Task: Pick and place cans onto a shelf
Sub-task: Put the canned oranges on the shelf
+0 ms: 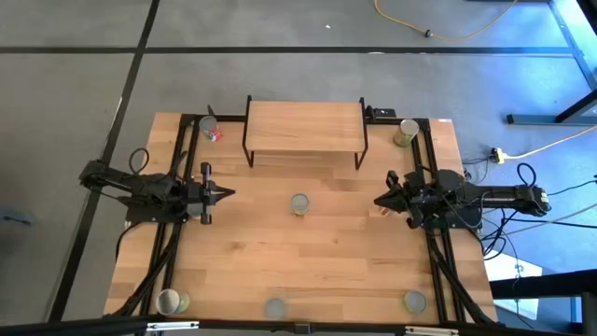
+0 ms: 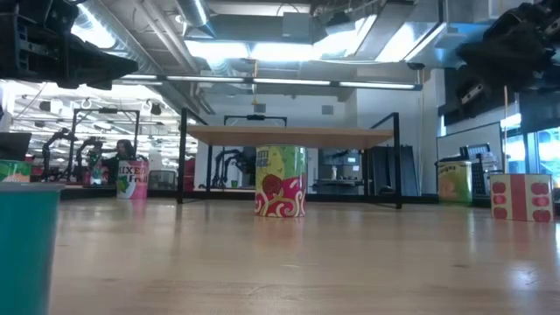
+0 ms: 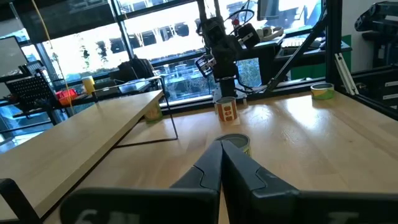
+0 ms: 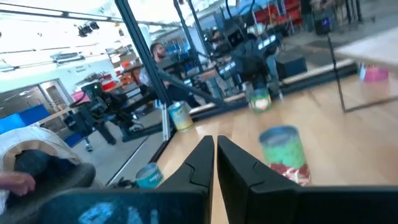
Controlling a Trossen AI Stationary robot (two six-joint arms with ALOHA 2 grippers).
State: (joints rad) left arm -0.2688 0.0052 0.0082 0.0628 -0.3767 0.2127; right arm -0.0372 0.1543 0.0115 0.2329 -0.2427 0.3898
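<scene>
The shelf stands at the table's far middle on thin black legs, its light board bare. A can with a green, yellow and red label stands upright on the table in front of the shelf, between the two arms. It also shows in the low view, the left wrist view and the right wrist view. My left gripper is shut and empty, left of this can. My right gripper is shut and empty, right of it. Both hover above the table.
More cans stand at the far left, far right, near left, near middle and near right. A small red-dotted can sits under my right arm. A person shows beyond the table.
</scene>
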